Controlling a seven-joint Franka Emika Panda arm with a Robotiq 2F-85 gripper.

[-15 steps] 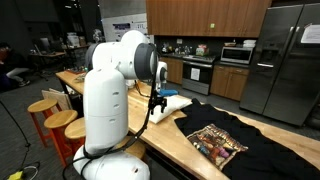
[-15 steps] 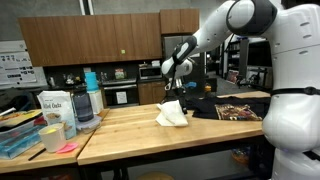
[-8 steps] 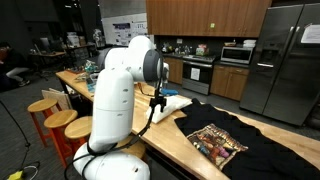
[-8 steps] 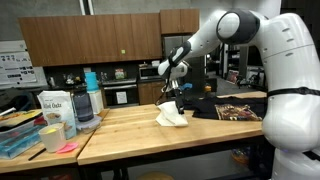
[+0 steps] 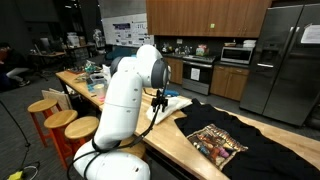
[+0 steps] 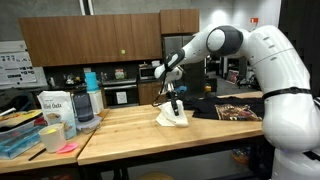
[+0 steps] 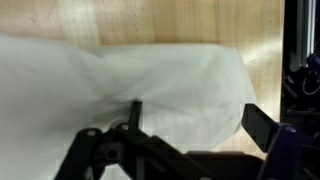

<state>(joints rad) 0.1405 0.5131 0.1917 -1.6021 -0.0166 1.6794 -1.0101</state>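
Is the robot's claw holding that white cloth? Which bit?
Nothing is held. The gripper hangs open over the crumpled white cloth, with its jaws spread apart.

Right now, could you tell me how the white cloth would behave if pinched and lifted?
The white cloth lies crumpled in soft folds, so it would probably droop limply. It looks thin, likely light. On the smooth table it might slide.

- The white cloth is a soft, plain piece of fabric, crumpled into a low heap rather than spread flat.
- It lies on the light wooden bench, in sight in both exterior views, right beneath my tool.
- In the wrist view it fills most of the frame. It shows gentle folds, and a rounded edge gives way to bare wood on the right.
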